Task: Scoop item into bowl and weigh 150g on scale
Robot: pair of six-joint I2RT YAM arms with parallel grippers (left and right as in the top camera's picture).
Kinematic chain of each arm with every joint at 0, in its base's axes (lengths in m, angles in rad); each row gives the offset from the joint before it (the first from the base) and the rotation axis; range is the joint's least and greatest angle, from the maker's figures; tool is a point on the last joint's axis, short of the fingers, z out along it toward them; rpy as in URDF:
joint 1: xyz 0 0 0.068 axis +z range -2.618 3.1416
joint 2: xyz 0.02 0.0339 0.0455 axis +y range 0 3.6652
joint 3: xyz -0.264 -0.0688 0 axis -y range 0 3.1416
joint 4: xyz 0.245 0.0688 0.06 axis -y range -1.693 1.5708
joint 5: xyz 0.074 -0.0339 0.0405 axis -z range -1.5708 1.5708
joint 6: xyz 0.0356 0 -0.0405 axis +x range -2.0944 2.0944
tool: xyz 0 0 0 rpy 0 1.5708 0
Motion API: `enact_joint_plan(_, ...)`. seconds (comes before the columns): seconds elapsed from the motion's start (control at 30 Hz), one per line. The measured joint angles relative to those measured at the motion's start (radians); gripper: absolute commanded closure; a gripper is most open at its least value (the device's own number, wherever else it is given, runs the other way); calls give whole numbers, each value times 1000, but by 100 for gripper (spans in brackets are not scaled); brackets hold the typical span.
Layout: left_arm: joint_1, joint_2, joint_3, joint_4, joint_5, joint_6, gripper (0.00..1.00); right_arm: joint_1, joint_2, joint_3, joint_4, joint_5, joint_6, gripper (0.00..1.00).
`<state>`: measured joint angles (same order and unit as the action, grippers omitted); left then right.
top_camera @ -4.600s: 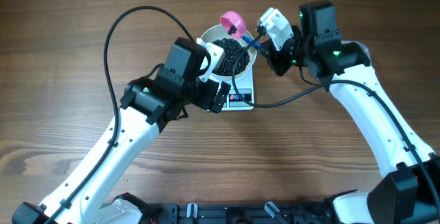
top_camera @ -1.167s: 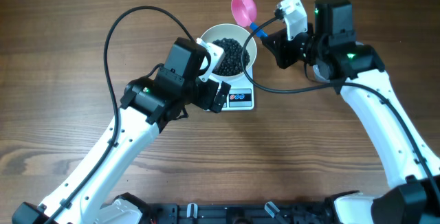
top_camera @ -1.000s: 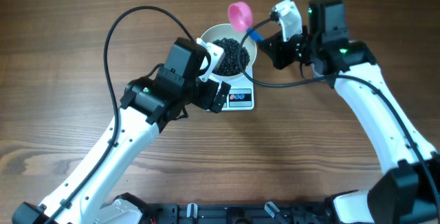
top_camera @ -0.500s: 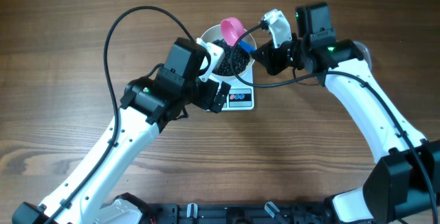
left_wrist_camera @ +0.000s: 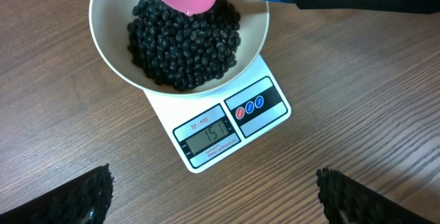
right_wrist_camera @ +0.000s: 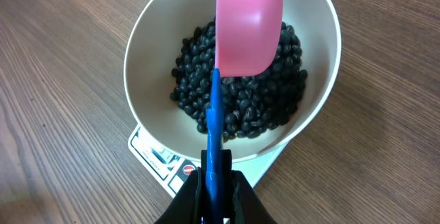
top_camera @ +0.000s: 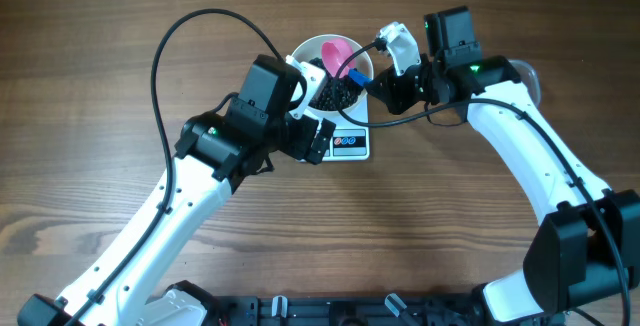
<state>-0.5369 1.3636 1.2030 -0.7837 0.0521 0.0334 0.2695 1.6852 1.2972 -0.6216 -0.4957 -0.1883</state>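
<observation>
Your right fingers point(right_wrist_camera: 184, 203) pinch the scoop point(right_wrist_camera: 249, 25) over the beans point(right_wrist_camera: 192, 93) in the bowl point(right_wrist_camera: 141, 52) on the scale point(left_wrist_camera: 227, 124); your left fingers point(left_wrist_camera: 86, 195) stand wide.

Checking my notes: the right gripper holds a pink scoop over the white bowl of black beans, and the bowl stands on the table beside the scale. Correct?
The bowl stands on the scale, not beside it, as the left wrist view shows. The rest holds: the right gripper holds the pink scoop over the beans.

Bowl point(left_wrist_camera: 104, 42) of beans point(left_wrist_camera: 184, 45) on scale point(left_wrist_camera: 167, 110)
</observation>
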Motion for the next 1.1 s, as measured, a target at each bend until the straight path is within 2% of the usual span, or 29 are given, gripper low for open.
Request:
enact_joint_plan(0.47, 0, 0, 0, 0, 0, 0, 0, 0, 76, 0, 2, 3, -27, 95)
enact_joint_plan(0.8, 0, 0, 0, 0, 0, 0, 0, 0, 78, 0, 28, 52, -69, 96)
enact_joint_plan(1.1, 0, 0, 0, 0, 0, 0, 0, 13, 78, 0, -13, 21, -80, 96)
